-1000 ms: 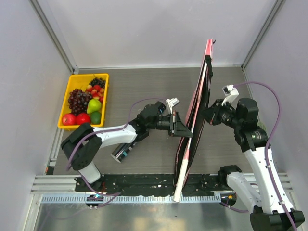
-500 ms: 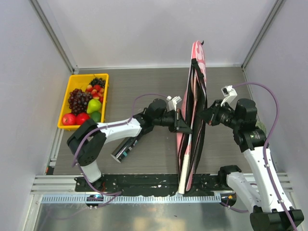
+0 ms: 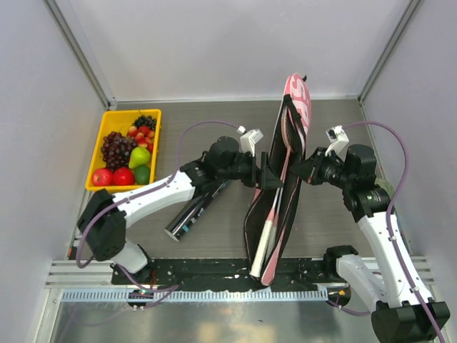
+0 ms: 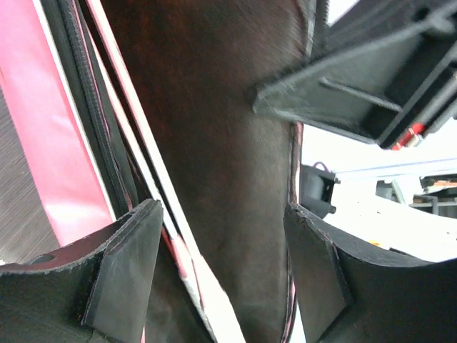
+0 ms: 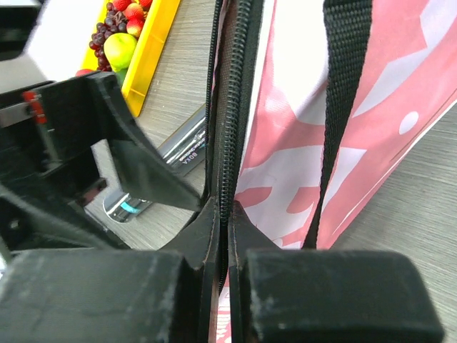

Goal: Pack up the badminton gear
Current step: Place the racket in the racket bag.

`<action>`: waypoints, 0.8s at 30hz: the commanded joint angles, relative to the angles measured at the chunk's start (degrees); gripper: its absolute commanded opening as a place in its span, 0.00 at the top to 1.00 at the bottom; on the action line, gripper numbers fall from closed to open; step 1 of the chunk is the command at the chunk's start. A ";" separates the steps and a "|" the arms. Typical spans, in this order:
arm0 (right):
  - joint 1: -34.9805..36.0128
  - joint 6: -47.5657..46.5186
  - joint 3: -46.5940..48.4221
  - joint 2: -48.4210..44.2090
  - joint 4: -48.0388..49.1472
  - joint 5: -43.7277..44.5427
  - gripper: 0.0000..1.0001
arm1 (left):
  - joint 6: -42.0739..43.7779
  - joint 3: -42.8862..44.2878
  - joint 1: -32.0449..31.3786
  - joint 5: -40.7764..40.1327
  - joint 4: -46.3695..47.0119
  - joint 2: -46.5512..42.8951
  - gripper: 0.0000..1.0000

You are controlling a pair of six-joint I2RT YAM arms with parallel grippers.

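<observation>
The pink racket-shaped cloth bag [image 3: 298, 100] stands on its thin edge in the middle of the grey table [image 3: 207, 121], between the two arms. Its black zip side gapes open. The right gripper [image 5: 223, 214] is pressed tight on the bag's black zip edge. The left gripper [image 4: 223, 214] has its fingers spread wide, with the bag's dark inside between them. A racket with a white handle [image 3: 261, 246] sits in the bag. The long dark tube [image 3: 187, 220] lies on the table under the left arm, between the bag and the yellow tray of fruit [image 3: 95, 161].
</observation>
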 commanded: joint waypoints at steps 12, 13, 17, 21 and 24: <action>0.11 3.40 4.06 1.64 11.77 -1.76 0.95 | 13.60 -8.68 -4.56 -23.23 -34.59 -23.43 0.30; 0.11 3.40 4.06 1.64 11.86 -1.76 0.95 | 13.42 -9.82 -5.09 -23.24 -34.85 -23.96 0.29; 0.11 3.93 4.06 1.55 12.21 -1.68 0.95 | 11.40 -14.05 -5.71 -21.84 -31.78 -23.44 0.29; 0.11 4.02 4.15 1.28 12.30 -1.32 0.95 | 9.73 -15.54 -7.37 -22.18 -29.59 -20.55 0.29; 0.11 4.11 4.06 1.20 12.30 -1.32 0.95 | 9.03 -15.72 -8.52 -21.31 -27.57 -17.21 0.29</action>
